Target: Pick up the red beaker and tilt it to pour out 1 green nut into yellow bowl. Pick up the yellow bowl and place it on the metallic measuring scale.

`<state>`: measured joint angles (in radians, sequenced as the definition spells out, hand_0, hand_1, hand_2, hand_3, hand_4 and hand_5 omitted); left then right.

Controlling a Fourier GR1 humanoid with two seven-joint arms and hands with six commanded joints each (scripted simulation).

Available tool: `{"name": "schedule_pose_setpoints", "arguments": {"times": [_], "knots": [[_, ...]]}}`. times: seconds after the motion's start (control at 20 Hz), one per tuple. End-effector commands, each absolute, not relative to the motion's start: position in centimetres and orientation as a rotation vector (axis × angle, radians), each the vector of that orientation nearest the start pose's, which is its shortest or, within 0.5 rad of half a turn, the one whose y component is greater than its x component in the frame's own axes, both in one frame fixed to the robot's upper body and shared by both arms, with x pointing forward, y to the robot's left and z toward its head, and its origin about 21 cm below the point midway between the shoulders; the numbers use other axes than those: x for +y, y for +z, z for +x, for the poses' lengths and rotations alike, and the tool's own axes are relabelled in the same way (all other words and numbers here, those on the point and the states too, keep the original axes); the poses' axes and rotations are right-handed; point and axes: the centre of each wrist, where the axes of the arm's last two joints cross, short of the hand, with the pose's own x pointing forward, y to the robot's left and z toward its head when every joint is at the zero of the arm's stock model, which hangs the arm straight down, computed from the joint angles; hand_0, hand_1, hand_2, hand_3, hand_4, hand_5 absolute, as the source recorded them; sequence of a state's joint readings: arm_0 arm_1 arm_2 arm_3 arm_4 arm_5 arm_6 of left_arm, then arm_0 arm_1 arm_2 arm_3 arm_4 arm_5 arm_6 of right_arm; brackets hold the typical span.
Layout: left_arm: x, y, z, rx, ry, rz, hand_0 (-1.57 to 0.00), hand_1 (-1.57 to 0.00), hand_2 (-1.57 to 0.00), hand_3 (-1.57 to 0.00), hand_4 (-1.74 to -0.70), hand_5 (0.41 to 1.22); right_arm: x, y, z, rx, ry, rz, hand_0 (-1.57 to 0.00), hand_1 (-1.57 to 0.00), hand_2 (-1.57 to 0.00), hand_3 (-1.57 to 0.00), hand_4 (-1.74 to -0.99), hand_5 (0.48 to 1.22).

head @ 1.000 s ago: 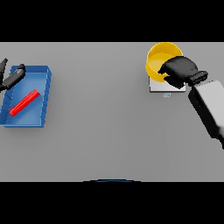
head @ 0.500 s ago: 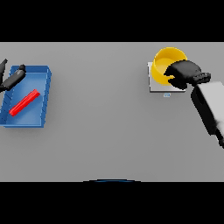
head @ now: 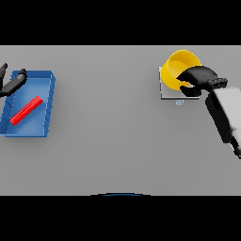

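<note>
The yellow bowl sits on the metallic measuring scale at the table's far right. My right hand reaches in from the right and covers the bowl's right rim, with fingers and thumb curled round its edge. The red beaker lies on its side inside a blue tray at the far left. My left hand hovers at the tray's upper left corner, fingers relaxed and holding nothing. I see no green nut; the bowl's inside is partly hidden by the right hand.
The scale's small display faces the table's front. The grey table stretches between the tray and the scale.
The right hand and the yellow bowl have shifted slightly right and toward me, settling onto the scale. The left hand and the beaker have not moved.
</note>
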<state>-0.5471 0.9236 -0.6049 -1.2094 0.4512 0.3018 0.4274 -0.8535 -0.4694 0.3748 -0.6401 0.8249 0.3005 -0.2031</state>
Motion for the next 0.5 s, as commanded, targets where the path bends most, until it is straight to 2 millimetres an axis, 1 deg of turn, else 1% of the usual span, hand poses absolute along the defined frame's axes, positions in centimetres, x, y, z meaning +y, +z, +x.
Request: {"name": "schedule_pose_setpoints", "arguments": {"times": [0.0,0.1,0.15,0.2,0.25,0.3,0.35,0.45], "knots": [[33.68,10.72,34.17,-1.085,-0.401,0.586,0.00,0.00,0.00,0.00,-0.73,0.723,-26.93,7.23,42.85,-1.063,1.610,-0.649,-0.46,-0.70,-0.80,-0.67,-1.563,0.971],[33.82,10.33,34.24,-1.078,-0.405,0.593,0.00,0.00,0.00,0.00,-0.73,0.712,-27.12,7.40,42.94,-1.055,1.633,-0.655,-0.29,-0.48,-0.60,-0.57,-1.517,0.902],[33.62,10.21,34.37,-1.081,-0.407,0.589,0.00,0.00,0.00,0.00,-0.72,0.708,-26.89,7.44,43.07,-1.043,1.648,-0.662,-0.24,-0.38,-0.52,-0.53,-1.501,0.877],[33.72,10.31,34.44,-1.089,-0.407,0.591,0.00,0.00,0.00,0.00,-0.72,0.705,-27.08,7.33,42.98,-1.049,1.665,-0.648,-0.19,-0.30,-0.45,-0.49,-1.485,0.859],[33.79,10.25,34.19,-1.095,-0.408,0.589,0.00,0.00,0.00,0.00,-0.72,0.703,-26.99,7.45,42.97,-1.056,1.681,-0.647,-0.15,-0.24,-0.37,-0.45,-1.469,0.842],[33.82,10.60,34.36,-1.095,-0.396,0.588,0.00,0.00,0.00,0.00,-0.72,0.700,-26.82,7.23,42.88,-1.051,1.674,-0.644,-0.12,-0.19,-0.31,-0.41,-1.456,0.827],[33.73,10.30,34.45,-1.094,-0.392,0.590,0.00,0.00,0.00,0.00,-0.72,0.699,-26.98,7.10,42.81,-1.031,1.663,-0.642,-0.10,-0.16,-0.25,-0.38,-1.442,0.814],[33.69,10.55,34.28,-1.099,-0.400,0.596,0.00,0.00,0.00,0.00,-0.72,0.696,-27.20,7.21,42.83,-1.007,1.650,-0.648,-0.06,-0.10,-0.16,-0.32,-1.422,0.785]]}}
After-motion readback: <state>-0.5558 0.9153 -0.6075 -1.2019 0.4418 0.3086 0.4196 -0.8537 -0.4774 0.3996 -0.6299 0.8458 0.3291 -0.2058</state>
